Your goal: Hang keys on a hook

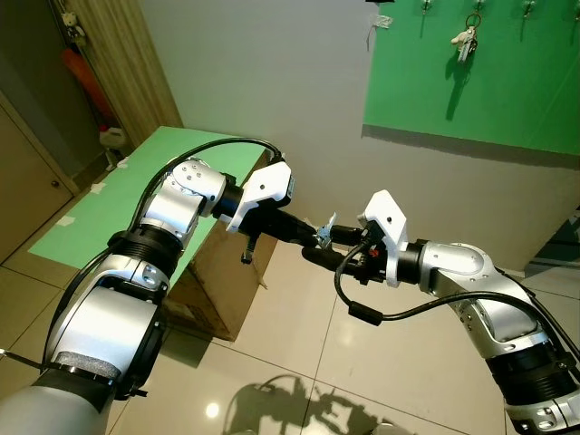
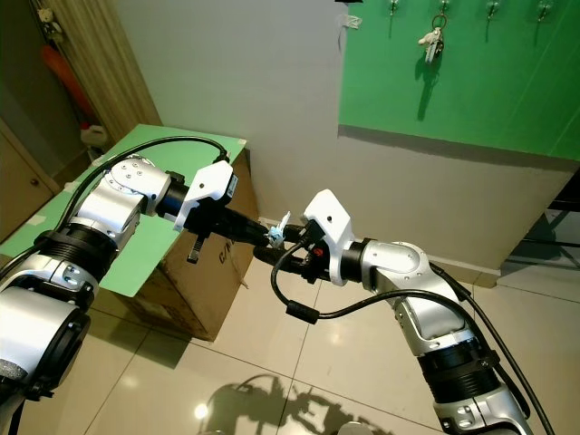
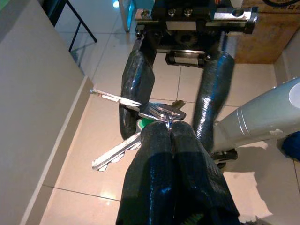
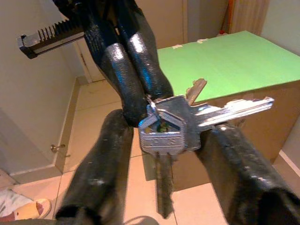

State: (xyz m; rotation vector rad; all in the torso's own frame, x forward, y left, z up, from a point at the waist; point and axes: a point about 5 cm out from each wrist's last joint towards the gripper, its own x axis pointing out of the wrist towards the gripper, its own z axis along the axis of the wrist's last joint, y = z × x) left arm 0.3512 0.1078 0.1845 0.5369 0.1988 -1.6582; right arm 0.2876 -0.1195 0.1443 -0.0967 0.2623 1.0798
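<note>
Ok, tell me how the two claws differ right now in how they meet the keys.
The left claw has its fingers pressed shut, pinching the keys at the ring; the right claw has its fingers spread apart, straddling the bunch. So the left carries the keys, while the right looks not yet closed on them. Both meet mid-air, well below the green board's hooks.

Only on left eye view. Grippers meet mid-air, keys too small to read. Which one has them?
Observer: The left gripper. The wrist views show it shut on the ring of the keys.
Operator: Right gripper?
Observer: The right gripper is open, with one finger on each side of the bunch. It hasn't clamped.
Operator: How many keys?
Observer: At least three on the ring, fanned out in different directions.
</note>
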